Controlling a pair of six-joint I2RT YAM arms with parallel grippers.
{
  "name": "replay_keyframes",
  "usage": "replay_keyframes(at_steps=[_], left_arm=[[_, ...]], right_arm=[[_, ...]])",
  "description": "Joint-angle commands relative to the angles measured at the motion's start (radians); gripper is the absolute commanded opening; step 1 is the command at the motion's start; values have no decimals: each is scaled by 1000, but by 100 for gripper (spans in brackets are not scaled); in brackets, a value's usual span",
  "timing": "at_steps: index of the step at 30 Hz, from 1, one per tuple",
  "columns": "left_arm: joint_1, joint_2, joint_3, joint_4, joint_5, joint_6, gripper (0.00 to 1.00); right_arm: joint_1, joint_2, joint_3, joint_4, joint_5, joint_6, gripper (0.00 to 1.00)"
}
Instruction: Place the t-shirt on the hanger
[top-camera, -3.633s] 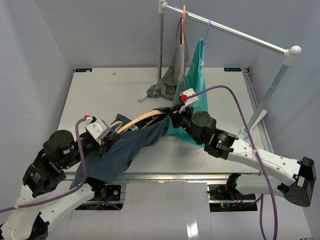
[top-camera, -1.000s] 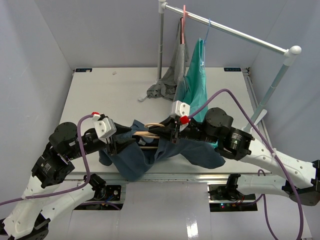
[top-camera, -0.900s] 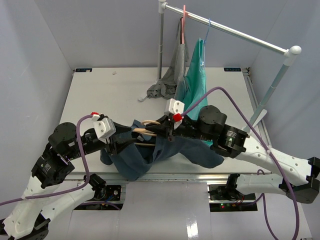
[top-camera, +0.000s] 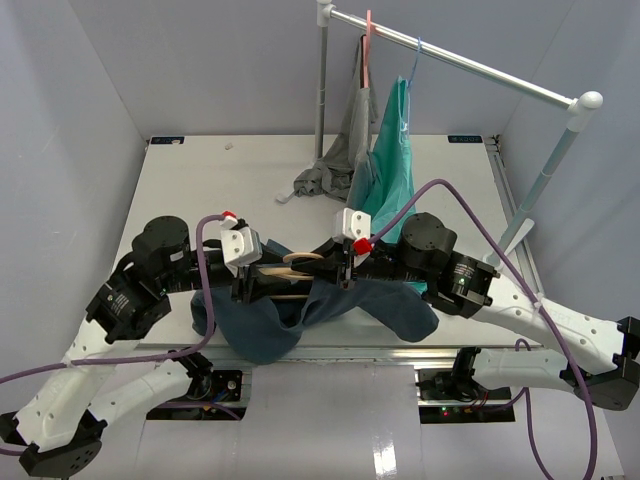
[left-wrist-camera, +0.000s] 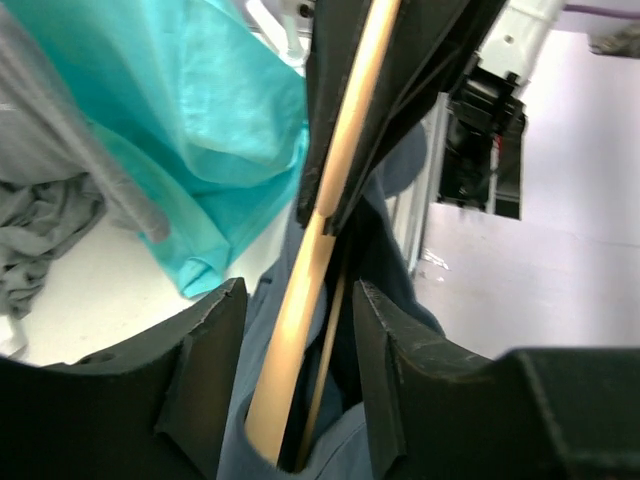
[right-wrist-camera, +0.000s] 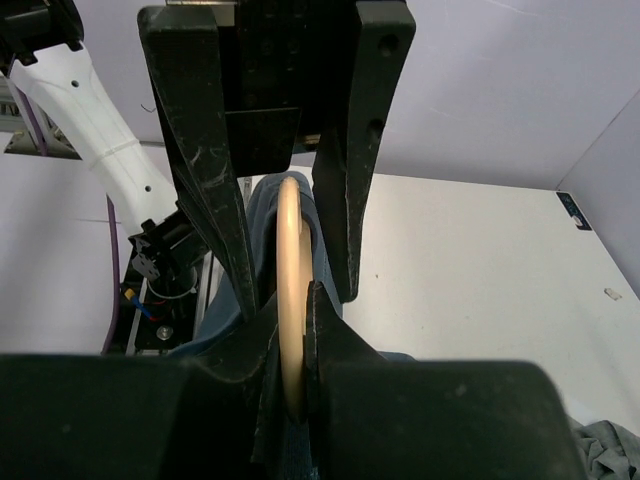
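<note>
The tan hanger (top-camera: 292, 262) is held above the table's front, its hook pointing back. The dark slate-blue t-shirt (top-camera: 262, 332) drapes over it and hangs down on both sides, past the front edge. My right gripper (top-camera: 338, 268) is shut on the hanger (right-wrist-camera: 291, 262), with shirt fabric (right-wrist-camera: 262, 205) beside it. My left gripper (top-camera: 262, 284) faces it from the left. Its fingers (left-wrist-camera: 208, 365) stand apart on either side of the hanger's bar (left-wrist-camera: 305, 285) without clamping it, and shirt cloth (left-wrist-camera: 350, 440) lies between them.
A clothes rack (top-camera: 470, 66) stands at the back right. A grey garment (top-camera: 345, 140) on a thin pink hanger and a teal-green garment (top-camera: 395, 165) on a thin blue hanger hang from it, down to the white table (top-camera: 200, 190). The teal cloth (left-wrist-camera: 170, 120) is close behind the grippers.
My left arm has swung right and its gripper has moved along the hanger toward the right gripper. The shirt's left part now hangs lower. The right gripper stays shut on the hanger.
</note>
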Motion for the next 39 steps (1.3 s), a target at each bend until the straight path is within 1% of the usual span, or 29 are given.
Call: replay_keyframes(at_steps=[1, 2, 4, 7, 9, 10, 11, 16, 17, 19, 21, 24, 26, 29, 34, 36, 39], left_arm=[[0, 45, -6, -30, 105, 43, 54], [0, 58, -5, -34, 105, 45, 52], [0, 77, 1, -38, 92, 41, 39], [0, 101, 7, -46, 109, 40, 38], [0, 121, 15, -57, 109, 47, 26], [0, 125, 21, -59, 108, 48, 7], [0, 126, 25, -59, 110, 49, 1], [0, 99, 9, -15, 123, 43, 0], [0, 91, 3, -2, 109, 37, 0], [0, 84, -1, 3, 71, 28, 0], [0, 74, 2, -1, 31, 15, 0], [0, 55, 3, -21, -58, -3, 0], [0, 46, 8, -43, -91, -3, 0], [0, 36, 18, -75, -114, -5, 0], [0, 2, 31, -106, -150, -11, 0], [0, -6, 33, -109, -144, -10, 0], [0, -13, 38, -123, -136, -3, 0]], right_arm=[[1, -30, 2, 102, -23, -3, 8], [1, -29, 1, 102, -24, -3, 8], [1, -30, -2, 102, -31, -3, 8], [1, -35, -7, 104, -46, -5, 8], [1, -38, -8, 108, -40, -6, 8], [1, -39, -9, 107, -38, -6, 8], [1, -40, -9, 107, -37, -6, 8], [1, -38, -10, 108, -23, 0, 8], [0, -38, -12, 109, 30, 8, 8], [1, -40, -19, 106, 114, 24, 20], [1, -56, -41, 103, 312, 71, 41], [1, -89, -75, 95, 538, 121, 43], [0, -108, -101, 103, 596, 126, 44], [1, -109, -98, 71, 589, 91, 45], [0, -120, -95, 13, 527, 58, 45], [0, -123, -107, 16, 528, 64, 45], [0, -119, -128, 16, 562, 24, 44]])
